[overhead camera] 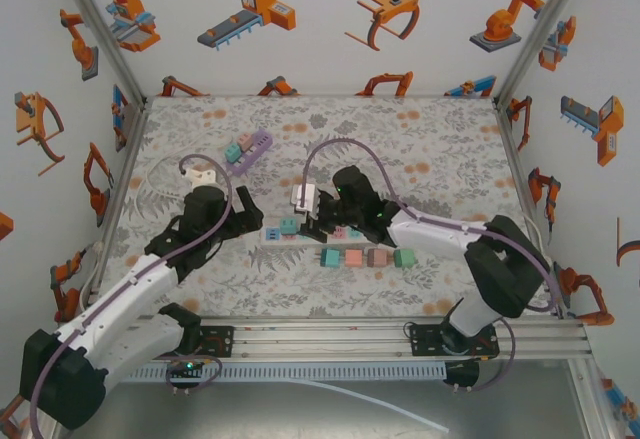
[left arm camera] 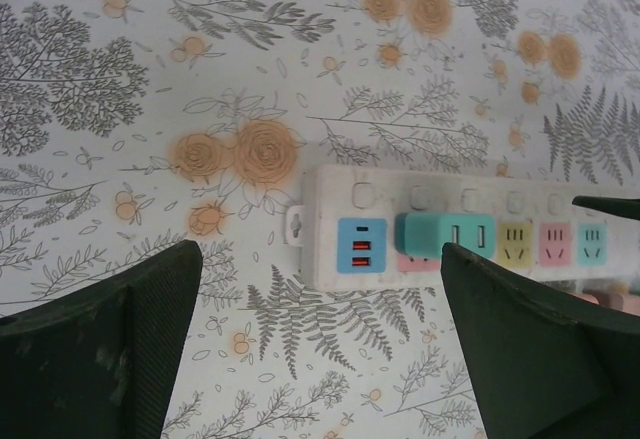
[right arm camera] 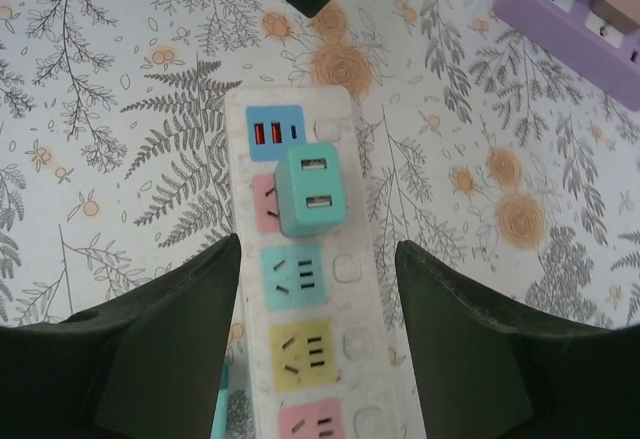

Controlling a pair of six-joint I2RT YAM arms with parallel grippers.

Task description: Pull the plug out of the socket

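Note:
A teal plug (right arm camera: 312, 191) sits in the pink socket of the white power strip (right arm camera: 345, 309), second from the strip's end. My right gripper (right arm camera: 318, 339) is open and hovers well above the strip, just to the right of the plug. Seen from its wrist, its left finger lines up with the strip's edge and a thin gap shows at its right finger. My left gripper (left arm camera: 320, 359) is wide open with nothing between its fingers. It hovers off the strip's end (left arm camera: 325, 209), and the plug (left arm camera: 445, 234) is ahead of it and to the right. From above, the two grippers (overhead camera: 250, 221) (overhead camera: 312, 219) face each other across the plug (overhead camera: 288, 225).
A purple power strip (overhead camera: 248, 151) with plugs in it lies at the back left. A white cable is near it. Several coloured blocks (overhead camera: 365, 257) sit in a row in front of the white strip. A purple cable (overhead camera: 330, 149) loops behind my right gripper.

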